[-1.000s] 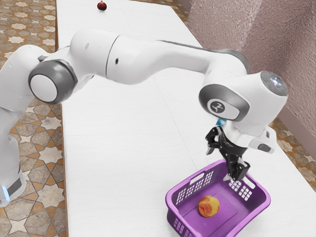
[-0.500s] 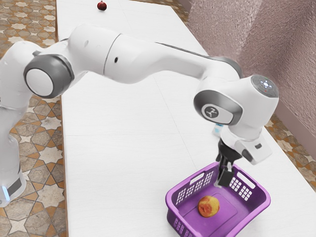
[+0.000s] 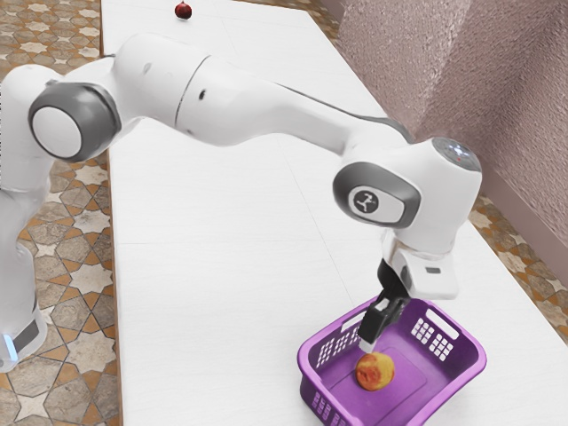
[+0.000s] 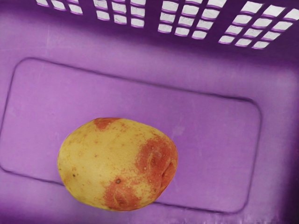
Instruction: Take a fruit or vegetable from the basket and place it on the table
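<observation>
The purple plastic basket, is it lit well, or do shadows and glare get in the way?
Wrist view: the basket has a softly lit floor and a darker wall, with no harsh glare on the yellow-and-red potato; exterior view: the white table is bright, and the arm casts no distinct shadow on it.

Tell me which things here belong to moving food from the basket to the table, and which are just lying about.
For the job:
purple basket
potato-like item inside it
white table
tool

Just lying about:
small dark red ball at the table's far end
</observation>
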Robot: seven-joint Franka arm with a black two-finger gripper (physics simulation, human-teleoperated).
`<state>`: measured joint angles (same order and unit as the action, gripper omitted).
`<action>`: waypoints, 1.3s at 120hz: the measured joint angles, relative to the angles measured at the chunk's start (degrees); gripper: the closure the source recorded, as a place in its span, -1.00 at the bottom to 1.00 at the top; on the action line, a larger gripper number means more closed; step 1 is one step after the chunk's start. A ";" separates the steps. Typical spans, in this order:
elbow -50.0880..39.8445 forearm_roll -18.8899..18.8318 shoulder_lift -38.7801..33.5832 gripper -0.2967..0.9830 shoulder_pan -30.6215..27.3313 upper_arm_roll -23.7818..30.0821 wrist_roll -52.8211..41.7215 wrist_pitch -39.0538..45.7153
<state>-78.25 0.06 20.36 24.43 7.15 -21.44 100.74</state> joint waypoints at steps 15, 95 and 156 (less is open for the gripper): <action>2.81 0.81 4.41 -0.54 -1.42 0.65 -6.15 0.24; 2.91 4.65 10.77 -0.54 -2.89 1.09 -24.39 3.74; 3.81 2.98 10.80 -0.05 -3.57 2.42 -26.76 6.80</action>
<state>-74.44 3.04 31.16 20.86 9.57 -48.20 107.54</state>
